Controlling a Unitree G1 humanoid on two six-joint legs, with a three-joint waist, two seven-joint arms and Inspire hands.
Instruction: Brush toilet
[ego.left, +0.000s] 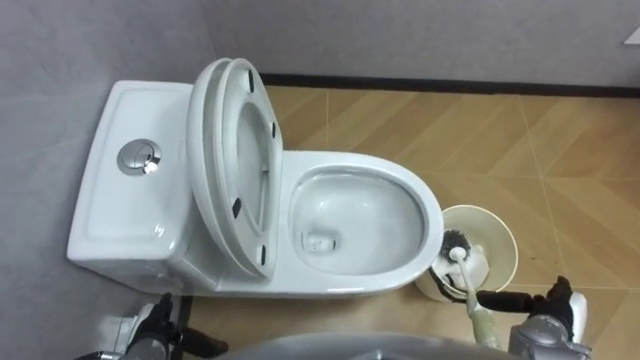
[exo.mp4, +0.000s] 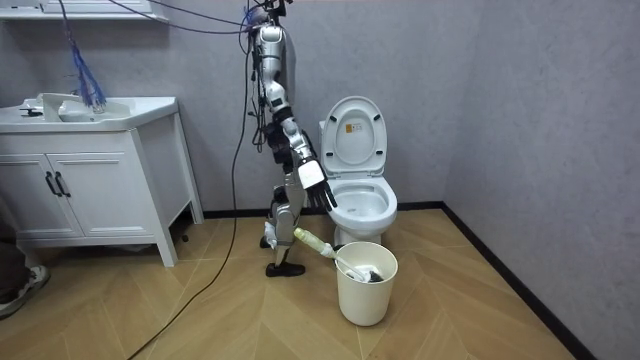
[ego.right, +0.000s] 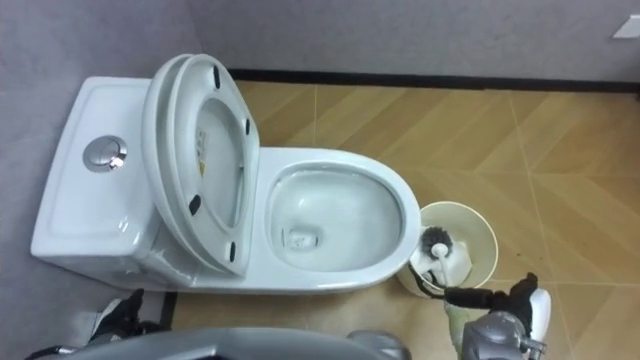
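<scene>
The white toilet (ego.left: 430, 215) stands before me with its tank to my left and its seat and lid (ego.left: 225, 150) raised. To the right of the bowl, a cream bucket (ego.left: 503, 228) holds the toilet brush (ego.left: 457, 243), bristles down; its pale handle (ego.left: 482, 318) leans out towards me. My right hand (ego.left: 545, 330) hovers at the lower right with dark fingers (ego.left: 510, 298) stretched out over the handle. In the room view this hand (exo.mp4: 318, 182) hangs open above the handle (exo.mp4: 312, 240), apart from it. My left hand (ego.left: 150, 335) sits at the lower left.
The tank (ego.left: 110, 210) with its round flush button (ego.left: 139, 157) backs onto a grey wall. A dark skirting (ego.left: 450, 85) edges the wooden floor. A white vanity cabinet (exo.mp4: 90, 180) with a sink stands at the room view's left, a few steps behind me.
</scene>
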